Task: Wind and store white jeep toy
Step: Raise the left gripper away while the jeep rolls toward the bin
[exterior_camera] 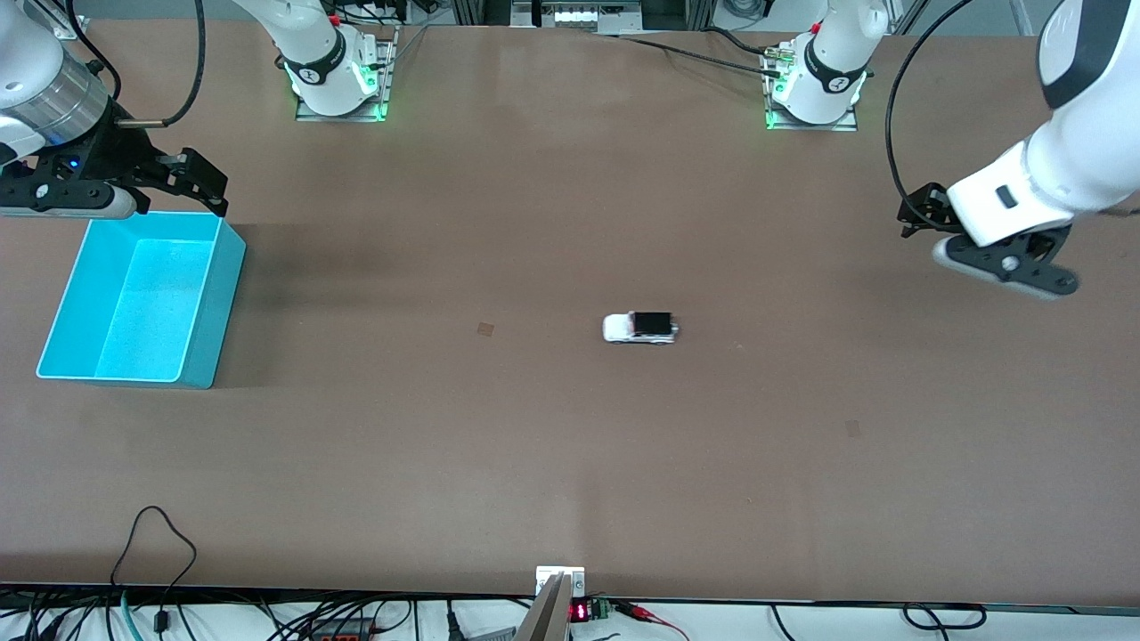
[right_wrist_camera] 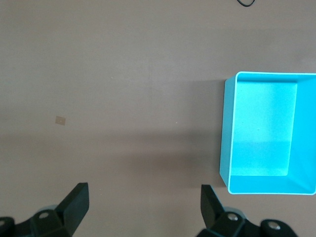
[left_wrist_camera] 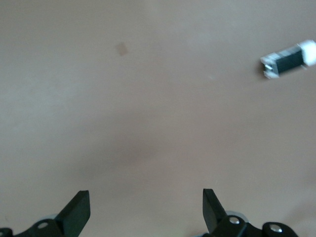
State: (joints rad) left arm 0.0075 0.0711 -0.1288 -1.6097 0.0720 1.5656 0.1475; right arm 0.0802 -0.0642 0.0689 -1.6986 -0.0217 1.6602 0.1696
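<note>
**Two open grippers, jeep alone on the surface**

Two arms hang over the ends of the brown surface [exterior_camera: 570, 445], and neither touches anything. No brand or writing can be read on the jeep or on the bin; the small marks on the arm bases are too small to read.

The jeep [exterior_camera: 640, 328] stands on its wheels near the middle of the surface, a little toward the left arm's end. It is white with a black roof panel. In the left wrist view it shows near the edge of the picture [left_wrist_camera: 289, 59], well apart from the fingers [left_wrist_camera: 76, 213].

The left gripper [exterior_camera: 926, 227] hangs over the left arm's end of the surface, well apart from the jeep. Its jaws stand wide and hold nothing.

The right gripper [exterior_camera: 200, 182] hangs over the rim of the cyan bin [exterior_camera: 209, 303] at the right arm's end. Its jaws are also wide and hold nothing. The bin [right_wrist_camera: 227, 128] lies well apart from the jeep, and only its bare bottom is seen inside.
</note>
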